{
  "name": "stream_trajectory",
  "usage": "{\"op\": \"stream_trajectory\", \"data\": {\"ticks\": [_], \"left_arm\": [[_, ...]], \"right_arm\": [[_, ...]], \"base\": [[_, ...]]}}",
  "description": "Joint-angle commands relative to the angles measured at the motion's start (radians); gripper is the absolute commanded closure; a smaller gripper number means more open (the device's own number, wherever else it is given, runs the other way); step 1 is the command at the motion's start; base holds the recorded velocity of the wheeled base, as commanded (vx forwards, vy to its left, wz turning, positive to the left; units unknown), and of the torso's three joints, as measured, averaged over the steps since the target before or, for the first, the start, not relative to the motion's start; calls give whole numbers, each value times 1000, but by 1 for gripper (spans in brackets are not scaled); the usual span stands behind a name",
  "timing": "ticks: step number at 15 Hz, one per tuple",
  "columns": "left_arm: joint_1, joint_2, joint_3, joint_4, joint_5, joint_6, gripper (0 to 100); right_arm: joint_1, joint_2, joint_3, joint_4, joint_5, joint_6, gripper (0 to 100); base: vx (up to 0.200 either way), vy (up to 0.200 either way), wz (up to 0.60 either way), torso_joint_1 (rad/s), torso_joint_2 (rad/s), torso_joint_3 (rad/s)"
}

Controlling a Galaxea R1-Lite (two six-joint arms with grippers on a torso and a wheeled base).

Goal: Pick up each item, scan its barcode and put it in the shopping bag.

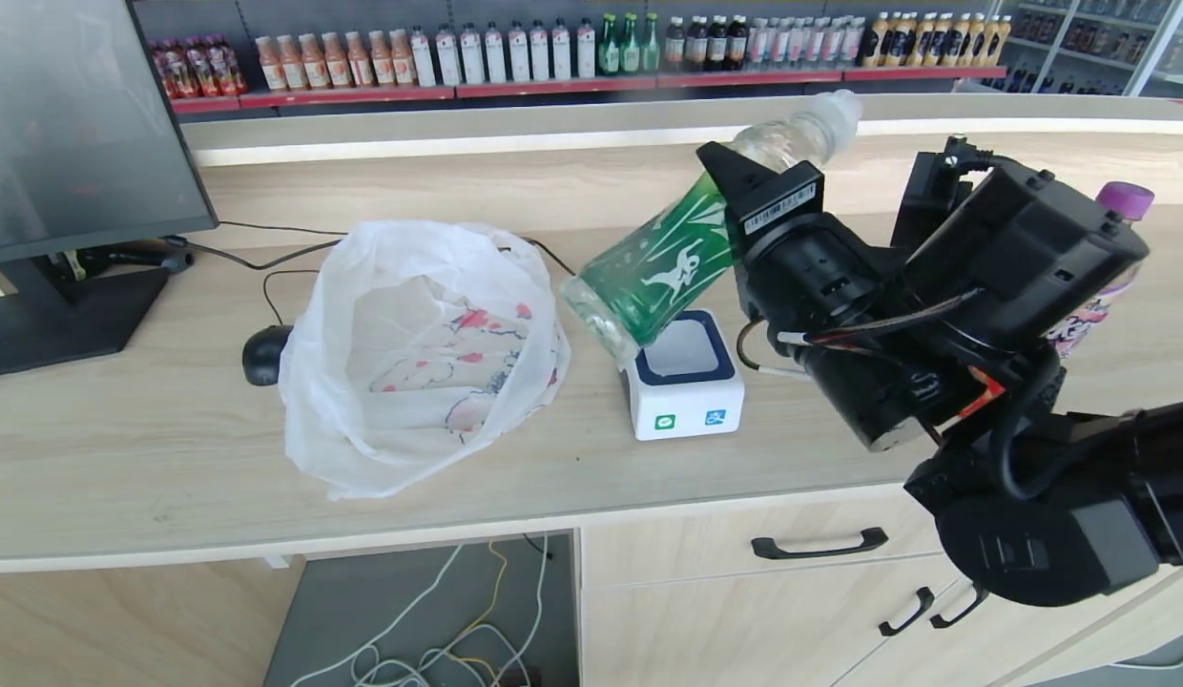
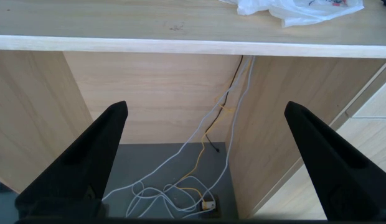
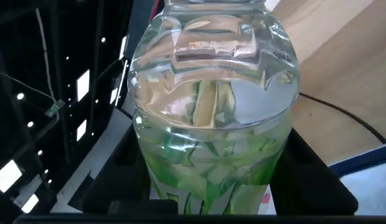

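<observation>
Starting from my left side, I see the left gripper [image 2: 205, 109] low in front of the counter [image 2: 118, 25], before the open space under it where loose cables [image 2: 180, 186] lie on the floor. Its two fingers stand wide apart and nothing is between them.

On the counter top, at the far left, there is a dark monitor [image 1: 76, 124], and then a black mouse [image 1: 264, 353]. Just beside the mouse lies the shopping bag [image 1: 420, 353], of thin white plastic, with its mouth open; red marks show through the plastic. To the right of the bag stands the scanner [image 1: 685, 377], a small white box with a dark-framed window on top.

The bottle [image 1: 668, 258], clear with a green label, is in the air above the scanner. Its long axis is tilted: the base points down and to the left, over the far left corner of the scanner, and the cap end points up, to the right and away from me. I cannot tell if the base touches the scanner.

The right gripper [image 1: 749, 176] holds the bottle, with its fingers closed against both sides at the upper end of the label. Farther right, partly behind the arm, a purple-capped bottle [image 1: 1124, 202] stands upright on the counter.
</observation>
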Motion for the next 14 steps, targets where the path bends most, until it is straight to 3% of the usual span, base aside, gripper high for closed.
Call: {"op": "stream_trajectory", "data": {"ticks": [1, 6, 14], "left_arm": [[1, 0, 0, 0, -1, 0, 0], [1, 0, 0, 0, -1, 0, 0], [1, 0, 0, 0, 0, 0, 0]], "right_arm": [[-52, -20, 25, -2, 0, 52, 100], [-85, -44, 27, 101, 7, 254, 100], [-127, 10, 20, 169, 16, 371, 100]], "base": [[0, 0, 0, 0, 0, 0], [0, 0, 0, 0, 0, 0], [0, 0, 0, 0, 0, 0]]}}
